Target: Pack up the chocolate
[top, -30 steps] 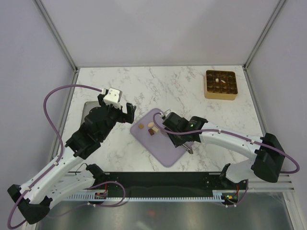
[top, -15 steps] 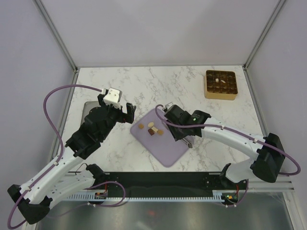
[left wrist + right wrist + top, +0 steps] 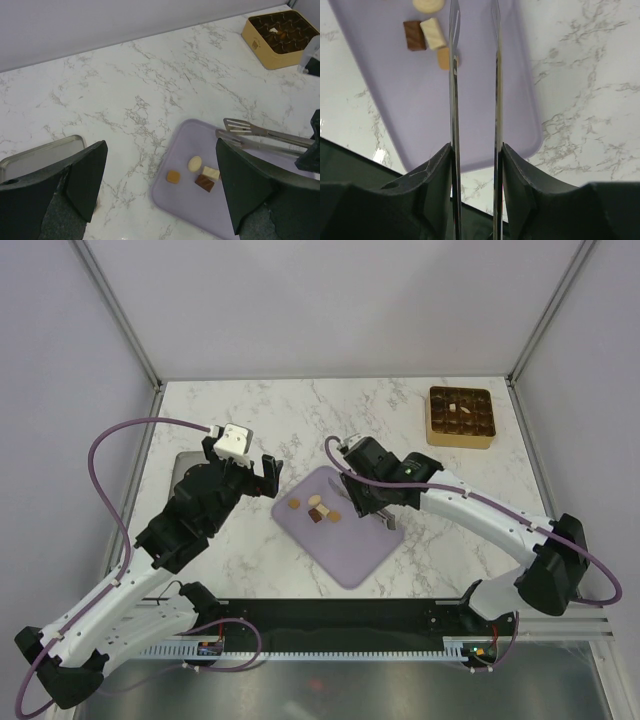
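Observation:
Several pieces of chocolate lie on the lilac mat [image 3: 345, 545]: a caramel square [image 3: 173, 176], a cream oval [image 3: 195, 163], a cream block [image 3: 211, 173] and a dark brown piece [image 3: 204, 183]. Another caramel piece [image 3: 443, 58] shows partly behind a tong blade. My right gripper [image 3: 372, 500] [image 3: 474, 150] is shut on metal tongs [image 3: 454, 75] [image 3: 260, 142], whose tips hover apart, just right of the pieces. The left gripper [image 3: 243, 460] [image 3: 160, 150] hangs open and holds nothing, above the marble left of the mat.
A gold compartment tray [image 3: 460, 432] [image 3: 260, 50] with a few pieces in it stands at the far right corner. A flat metal tray [image 3: 183, 465] [image 3: 40, 152] lies under the left arm. The black base rail [image 3: 330, 615] runs along the near edge.
My right arm has carried the tongs from over the mat's middle toward its far right edge, and its jaws have eased slightly. The left arm has stayed put.

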Tool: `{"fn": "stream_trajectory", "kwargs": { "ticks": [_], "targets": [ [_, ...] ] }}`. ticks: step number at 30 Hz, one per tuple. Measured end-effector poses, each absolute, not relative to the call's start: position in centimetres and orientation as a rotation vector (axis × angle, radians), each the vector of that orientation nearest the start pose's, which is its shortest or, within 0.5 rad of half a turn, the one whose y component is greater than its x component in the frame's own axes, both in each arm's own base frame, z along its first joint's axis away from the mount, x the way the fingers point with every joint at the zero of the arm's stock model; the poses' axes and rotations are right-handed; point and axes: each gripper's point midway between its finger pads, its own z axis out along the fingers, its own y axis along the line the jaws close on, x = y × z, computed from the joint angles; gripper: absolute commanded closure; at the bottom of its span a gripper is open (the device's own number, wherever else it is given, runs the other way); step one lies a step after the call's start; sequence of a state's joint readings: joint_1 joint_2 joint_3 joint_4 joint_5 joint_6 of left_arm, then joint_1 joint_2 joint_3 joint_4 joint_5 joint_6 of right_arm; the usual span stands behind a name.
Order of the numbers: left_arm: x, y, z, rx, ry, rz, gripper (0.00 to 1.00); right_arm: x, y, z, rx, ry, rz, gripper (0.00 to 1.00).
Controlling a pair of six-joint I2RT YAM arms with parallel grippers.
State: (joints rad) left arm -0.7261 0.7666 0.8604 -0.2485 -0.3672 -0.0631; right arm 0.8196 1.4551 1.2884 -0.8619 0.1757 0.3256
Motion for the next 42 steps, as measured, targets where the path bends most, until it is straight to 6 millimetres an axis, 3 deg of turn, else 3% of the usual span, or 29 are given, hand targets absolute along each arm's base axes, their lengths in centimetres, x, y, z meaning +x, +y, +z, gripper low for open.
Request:
{"fn": "stream_trajectory", "kwargs": {
  "ticks": [5,14,23,34,42],
  "targets": [
    [26.3,-15.2,30.1,0.298,1.696,-0.269,0.03,21.5,24.0,14.7,-0.671,2.542,0.211,0.49],
    [26.3,-15.2,30.1,0.298,1.696,-0.269,0.03,19.0,24.0,12.9,-0.722,2.572,0.197,0.46],
    [26.3,-15.2,30.1,0.298,1.697,-0.269,0.03,18.7,25.2,12.0,-0.748,2.565,0.207,0.47],
    [26.3,-15.3,30.1,0.299,1.697,-0.268,0.03,17.9,24.8,10.1,-0.786,2.599,0.169,0.48],
    [26.3,-15.3,30.1,0.299,1.697,-0.268,0.03,17.7,25.1,10.0,-0.8,2.595,0.172,0.52]
  ]
}}
